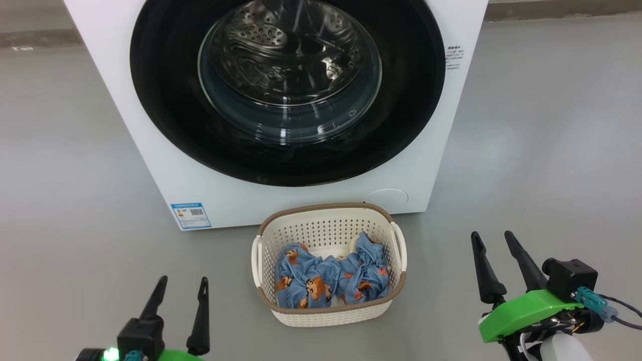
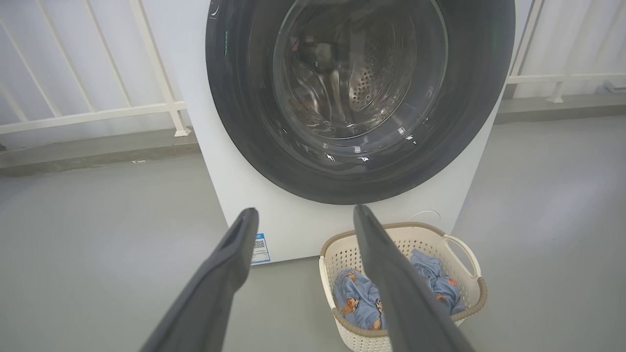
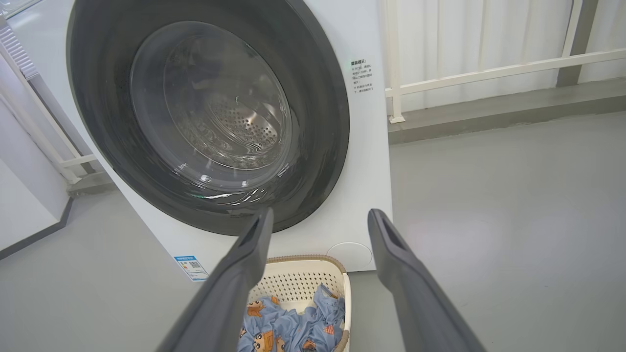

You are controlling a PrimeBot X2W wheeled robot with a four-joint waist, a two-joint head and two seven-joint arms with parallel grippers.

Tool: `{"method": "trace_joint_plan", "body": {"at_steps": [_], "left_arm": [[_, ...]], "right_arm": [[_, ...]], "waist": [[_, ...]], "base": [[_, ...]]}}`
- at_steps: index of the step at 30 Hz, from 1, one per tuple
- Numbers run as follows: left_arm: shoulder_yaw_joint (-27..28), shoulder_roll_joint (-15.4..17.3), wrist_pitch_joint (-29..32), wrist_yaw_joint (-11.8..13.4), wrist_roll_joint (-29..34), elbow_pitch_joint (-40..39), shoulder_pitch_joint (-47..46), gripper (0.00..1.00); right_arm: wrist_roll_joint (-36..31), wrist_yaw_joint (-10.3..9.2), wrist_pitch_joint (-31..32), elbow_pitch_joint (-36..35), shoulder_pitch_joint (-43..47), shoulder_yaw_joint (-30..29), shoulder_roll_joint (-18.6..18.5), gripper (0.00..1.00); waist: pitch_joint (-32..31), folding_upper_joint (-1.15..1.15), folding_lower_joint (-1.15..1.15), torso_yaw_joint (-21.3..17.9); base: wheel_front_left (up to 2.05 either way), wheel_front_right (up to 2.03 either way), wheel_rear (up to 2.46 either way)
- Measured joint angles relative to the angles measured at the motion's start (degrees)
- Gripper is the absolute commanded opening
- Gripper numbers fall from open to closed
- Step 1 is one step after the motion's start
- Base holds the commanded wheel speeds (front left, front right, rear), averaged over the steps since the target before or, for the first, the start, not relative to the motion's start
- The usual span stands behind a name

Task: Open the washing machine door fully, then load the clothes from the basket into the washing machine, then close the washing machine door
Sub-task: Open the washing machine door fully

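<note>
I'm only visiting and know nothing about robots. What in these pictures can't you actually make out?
- Head view: the top of the washing machine is cut off by the upper edge.
- Head view: print on the blue label sticker is too small to read.
- Left wrist view: one finger of the left gripper covers part of the clothes in the basket.
- Every view: which side the washing machine door opens from cannot be told.
</note>
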Motion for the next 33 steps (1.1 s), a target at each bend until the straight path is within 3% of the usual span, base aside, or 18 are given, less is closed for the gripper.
{"method": "trace_joint_plan", "body": {"at_steps": [24, 33], "left_arm": [[0.6, -0.2, 0.0, 0.2, -2.5, -1.5, -1.0, 1.00], [0.4, -0.3, 0.0, 0.0, -2.5, -1.5, -1.0, 1.00]], "right_arm": [[-0.1, 0.00, 0.0, -0.1, -0.8, 0.1, -0.1, 1.00], [-0.1, 0.00, 0.0, 0.0, -0.8, 0.3, -0.3, 1.00]], "waist": [[1.1, 0.00, -0.01, 0.4], [0.9, 0.00, 0.00, 0.5]], "base": [[1.06, 1.04, -2.10], [0.61, 0.61, -1.22]]}}
